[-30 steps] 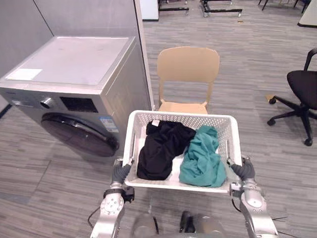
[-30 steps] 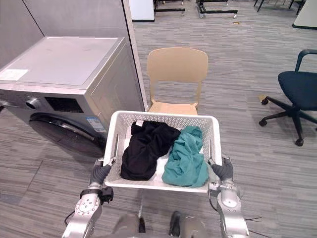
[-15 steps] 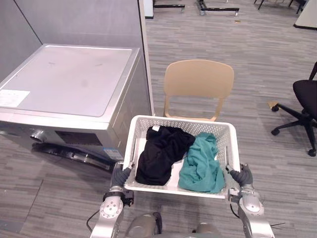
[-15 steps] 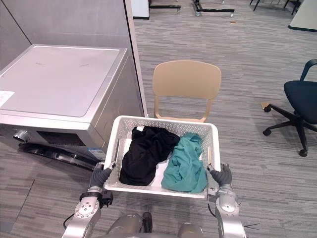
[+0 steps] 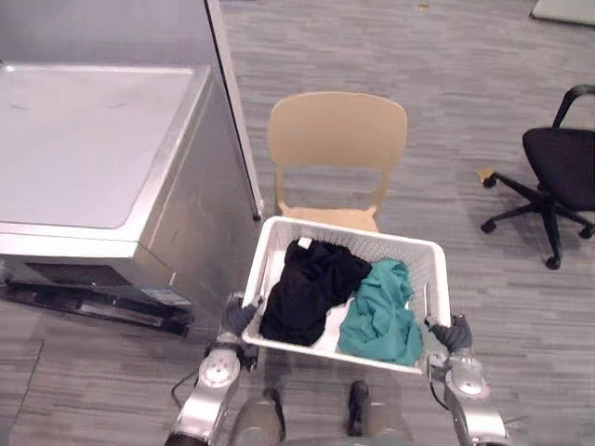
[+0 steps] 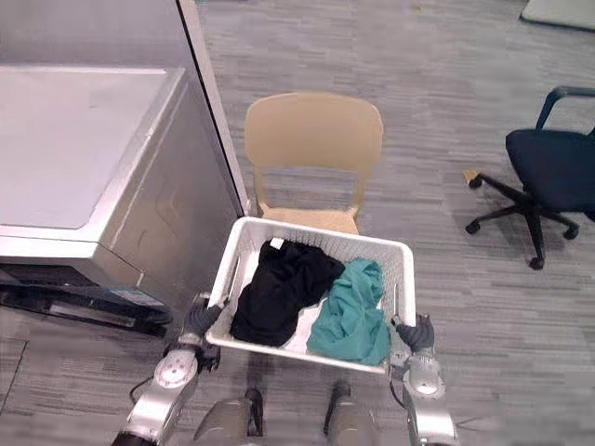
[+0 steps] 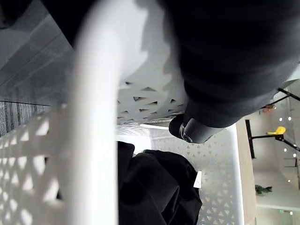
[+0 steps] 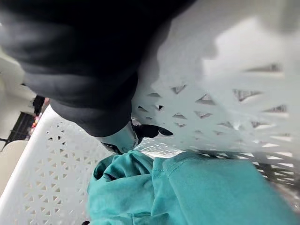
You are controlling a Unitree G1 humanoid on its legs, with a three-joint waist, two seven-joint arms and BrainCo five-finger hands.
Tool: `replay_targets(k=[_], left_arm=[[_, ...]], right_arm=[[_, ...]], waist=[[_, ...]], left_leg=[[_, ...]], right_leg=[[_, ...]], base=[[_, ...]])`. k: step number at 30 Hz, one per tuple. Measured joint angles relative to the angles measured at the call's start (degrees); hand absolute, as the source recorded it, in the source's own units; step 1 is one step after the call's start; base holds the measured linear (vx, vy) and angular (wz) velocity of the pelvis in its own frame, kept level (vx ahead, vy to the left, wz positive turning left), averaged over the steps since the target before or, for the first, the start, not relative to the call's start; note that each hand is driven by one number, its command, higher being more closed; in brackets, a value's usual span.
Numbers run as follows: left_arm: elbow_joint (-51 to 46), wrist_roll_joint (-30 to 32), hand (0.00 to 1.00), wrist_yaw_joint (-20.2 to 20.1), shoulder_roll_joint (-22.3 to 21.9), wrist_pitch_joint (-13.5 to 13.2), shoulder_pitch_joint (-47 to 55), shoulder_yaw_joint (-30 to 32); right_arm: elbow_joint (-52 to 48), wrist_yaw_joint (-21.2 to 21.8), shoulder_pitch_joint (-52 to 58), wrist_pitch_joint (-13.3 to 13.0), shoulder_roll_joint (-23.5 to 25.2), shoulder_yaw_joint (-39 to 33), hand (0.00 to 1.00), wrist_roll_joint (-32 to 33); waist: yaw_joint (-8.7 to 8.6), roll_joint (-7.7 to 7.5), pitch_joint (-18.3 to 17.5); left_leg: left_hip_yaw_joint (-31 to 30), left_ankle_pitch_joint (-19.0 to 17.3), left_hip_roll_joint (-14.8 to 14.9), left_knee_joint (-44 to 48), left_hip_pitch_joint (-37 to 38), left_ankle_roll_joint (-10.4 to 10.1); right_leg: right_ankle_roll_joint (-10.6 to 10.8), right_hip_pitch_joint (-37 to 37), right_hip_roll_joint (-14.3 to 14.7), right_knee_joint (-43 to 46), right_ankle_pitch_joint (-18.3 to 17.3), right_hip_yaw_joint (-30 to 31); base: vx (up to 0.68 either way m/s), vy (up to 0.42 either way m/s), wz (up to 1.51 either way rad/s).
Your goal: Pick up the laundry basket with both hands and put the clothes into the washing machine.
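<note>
A white perforated laundry basket (image 5: 350, 239) is held off the floor in front of me. Inside lie a black garment (image 5: 309, 286) on the left and a teal garment (image 5: 379, 318) on the right. My left hand (image 5: 238, 317) is shut on the basket's left rim, its thumb (image 7: 191, 129) hooked over the edge above the black garment (image 7: 154, 187). At the right rim my right hand (image 5: 453, 333) grips likewise, thumb (image 8: 123, 138) inside by the teal garment (image 8: 187, 192). The silver washing machine (image 5: 84, 139) stands to the left, with its dark front door (image 5: 93, 305) seen edge-on from above.
A beige chair (image 5: 337, 139) stands just beyond the basket. A black office chair (image 5: 558, 167) on castors is at the far right. A grey partition edge (image 5: 228, 102) rises between the washing machine and the beige chair. Grey plank floor lies open to the right.
The whole picture has shifted because the camera moved. Both hands keep the basket, which now sits slightly turned, with its left corner closer to the washing machine's side.
</note>
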Motion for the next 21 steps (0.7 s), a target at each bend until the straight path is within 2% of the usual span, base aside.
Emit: replay_targets(k=[5,6,9,13,14,19,21], left_arm=[[8.07,-1.95,1.0,4.18,2.33,-0.04,-19.28,0.76],[12.18,-3.07,1.0,5.28,3.47,-0.07,-25.83,1.42],[21.85,-6.19,1.0,6.82,5.81,-0.19,-39.67,3.92],[24.27,-7.06,1.0,7.06,9.21,-1.04,-49.72,6.78],[24.31,-7.06,0.0,7.06,9.45,-1.32,-50.92,7.18],[27.1,-7.57,0.0,9.18,7.96,-1.45,-53.69,10.79],[27.13,-8.53,0.0,10.5,6.98,-1.38,-54.02,12.12]], right_arm=[[7.88,-2.51,-18.55,-0.02,-4.89,0.06,1.0,2.42],[11.89,-3.1,-25.96,0.11,-6.43,0.53,1.0,3.75],[18.32,-4.21,-40.25,0.15,-7.71,1.28,1.0,5.08],[19.25,-5.81,-51.25,0.14,-8.39,3.03,1.0,6.84],[19.25,-6.36,-52.69,0.14,-8.47,3.08,0.0,7.35],[19.25,-6.63,-56.48,0.13,-8.34,3.16,0.0,9.86],[19.26,-8.26,-57.41,0.06,-7.55,3.11,0.0,10.42]], waist=[[-0.08,0.11,7.38],[0.07,0.02,9.3],[0.27,0.19,10.25],[0.27,0.51,12.62],[0.22,0.53,12.64],[0.01,0.54,12.64],[0.01,0.54,12.64]], left_leg=[[-1.55,1.33,-0.06,4.74,-12.9,-0.21],[-1.55,2.39,-0.07,4.97,-15.68,0.3],[-1.67,4.13,0.0,5.61,-21.98,0.43],[-1.74,4.68,1.0,7.29,-26.83,0.59],[-1.92,4.68,1.12,7.44,-27.9,0.59],[-1.62,4.69,1.39,7.38,-29.83,0.56],[-1.26,4.69,1.68,7.36,-29.83,0.53]], right_leg=[[-1.16,-11.97,-0.99,4.78,0.94,-0.69],[-1.4,-14.62,-0.98,4.93,1.91,-0.83],[-1.93,-20.8,-1.0,4.9,3.64,-0.85],[-2.54,-24.94,-0.55,4.97,4.57,-1.12],[-2.57,-25.76,-0.48,5.0,4.59,-1.27],[-2.57,-27.72,-0.52,5.01,4.59,-1.65],[-2.58,-27.69,-0.51,5.07,4.58,-2.09]], base=[[-0.19,-0.016,0.14],[-0.16,-0.022,0.07],[-0.13,-0.015,0.0],[-0.03,-0.013,-0.07],[0.03,-0.008,0.02],[0.08,0.011,-0.02],[0.09,0.011,-0.01]])
